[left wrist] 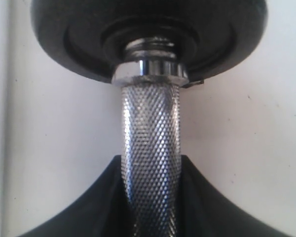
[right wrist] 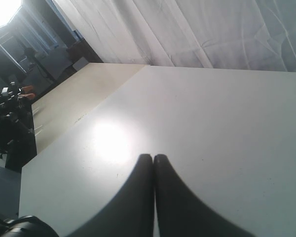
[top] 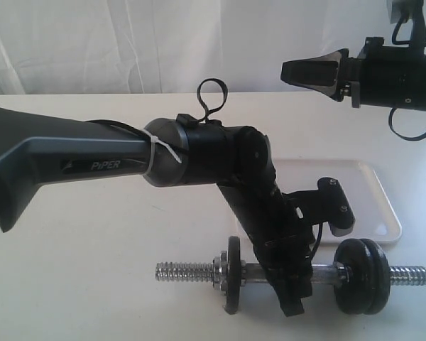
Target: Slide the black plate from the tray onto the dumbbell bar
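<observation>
The chrome dumbbell bar point(top: 184, 271) lies on the table near the front. It carries one black plate point(top: 233, 273) left of its middle and a thicker black pair point(top: 362, 275) on its right side. My left gripper point(top: 292, 288) reaches down onto the bar's middle. In the left wrist view the left gripper point(left wrist: 152, 159) is shut on the knurled bar point(left wrist: 150, 128), with a black plate point(left wrist: 148, 29) and a silver collar nut point(left wrist: 149, 74) just beyond. The white tray point(top: 373, 202) behind shows bare where it is visible. My right gripper point(top: 285, 72) hangs high at the right, shut and empty point(right wrist: 154, 157).
The left arm point(top: 92, 163) stretches across the table's middle and hides part of the tray. White curtains hang behind the table. The right wrist view shows the white tabletop point(right wrist: 212, 123) and dark equipment point(right wrist: 10, 108) beyond its left edge.
</observation>
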Robot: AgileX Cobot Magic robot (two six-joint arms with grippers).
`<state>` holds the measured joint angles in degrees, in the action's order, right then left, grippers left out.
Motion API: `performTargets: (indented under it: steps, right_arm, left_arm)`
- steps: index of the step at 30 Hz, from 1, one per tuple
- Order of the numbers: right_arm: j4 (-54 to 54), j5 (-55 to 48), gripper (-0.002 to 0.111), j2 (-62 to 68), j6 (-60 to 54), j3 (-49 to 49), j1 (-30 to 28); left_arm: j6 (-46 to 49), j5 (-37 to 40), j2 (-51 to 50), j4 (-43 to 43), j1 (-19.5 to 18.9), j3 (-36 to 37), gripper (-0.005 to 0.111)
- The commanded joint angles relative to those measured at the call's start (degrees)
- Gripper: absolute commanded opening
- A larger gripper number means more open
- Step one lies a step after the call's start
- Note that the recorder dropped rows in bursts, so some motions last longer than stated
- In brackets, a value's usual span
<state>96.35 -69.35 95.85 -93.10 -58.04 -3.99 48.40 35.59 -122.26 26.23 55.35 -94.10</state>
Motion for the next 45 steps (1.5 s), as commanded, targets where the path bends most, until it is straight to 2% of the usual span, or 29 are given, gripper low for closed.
performTargets:
  steps: [1,7,45]
  right_arm:
    - [0.4,-0.6,0.0,-0.4,-1.0,-0.2,-0.4]
    - [0.4,-0.6,0.0,-0.4,-1.0,-0.2,-0.4]
    - [0.4,-0.6,0.0,-0.4,-1.0,-0.2,-0.4]
  left_arm:
    - [-2.8,0.3,4.8,2.8,0.1,-1.3,0.0]
    - [-5.1,0.0,4.8,2.8,0.1,-1.3,0.0]
    - [-4.6,0.9,2.7,-0.2,0.1,-1.3,0.001]
